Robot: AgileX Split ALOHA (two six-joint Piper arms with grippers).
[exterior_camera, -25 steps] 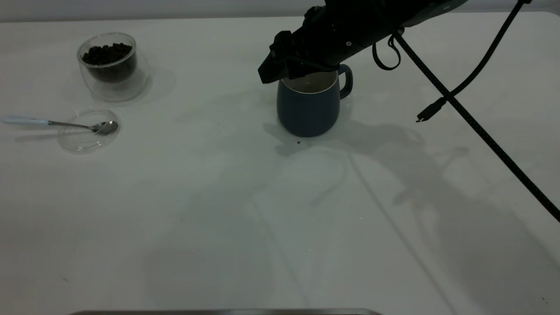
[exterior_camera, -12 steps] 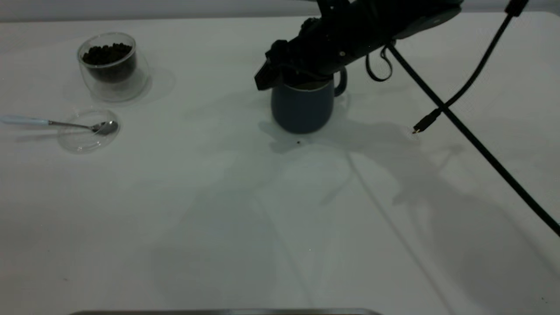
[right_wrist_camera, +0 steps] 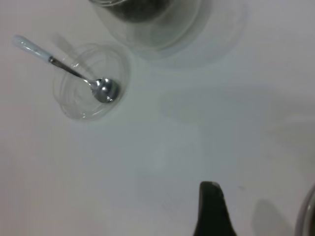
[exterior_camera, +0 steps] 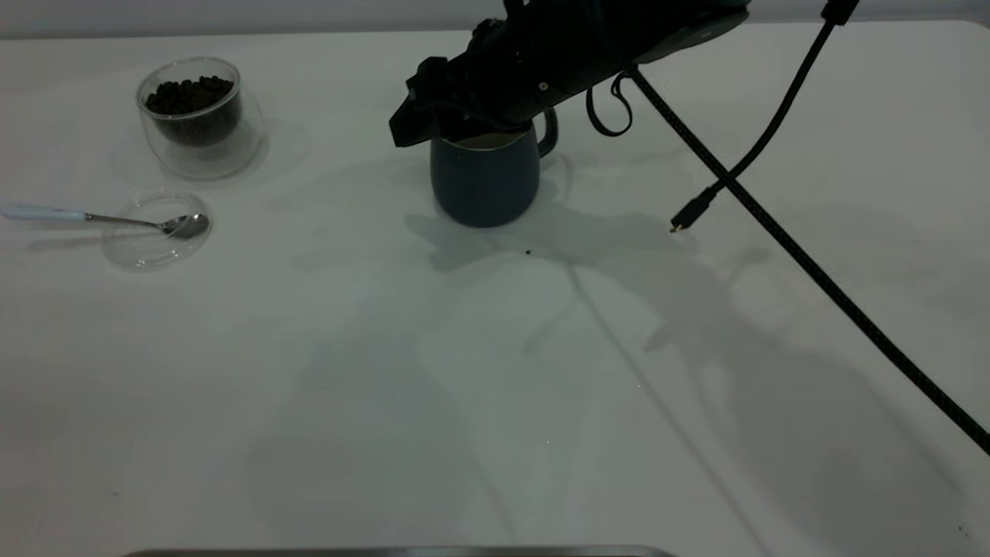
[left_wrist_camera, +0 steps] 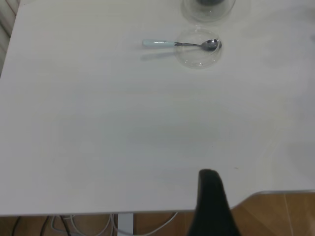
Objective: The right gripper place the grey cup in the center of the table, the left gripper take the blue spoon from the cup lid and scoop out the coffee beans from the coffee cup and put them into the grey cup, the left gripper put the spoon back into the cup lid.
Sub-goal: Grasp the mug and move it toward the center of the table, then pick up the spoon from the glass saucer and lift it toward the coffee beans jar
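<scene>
We see the black right gripper (exterior_camera: 452,128) holding the rim of the rounded dark blue-grey ceramic mug (exterior_camera: 484,184), near the middle of the white table (exterior_camera: 387,371); we judge it heavy, rigid, glaze-slippery, best pinched at rim or handle; the left gripper is empty, but we cannot tell whether it is open or closed.

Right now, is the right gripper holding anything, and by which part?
The right gripper holds the grey cup by its rim, opposite the handle. The left gripper holds nothing.

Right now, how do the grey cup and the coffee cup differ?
The grey cup is opaque dark blue-grey with a loop handle; the coffee cup is clear glass, handleless. The coffee cup holds coffee beans; no beans show in the grey cup. The right gripper is over the grey cup; the coffee cup stands free. Both are upright.
</scene>
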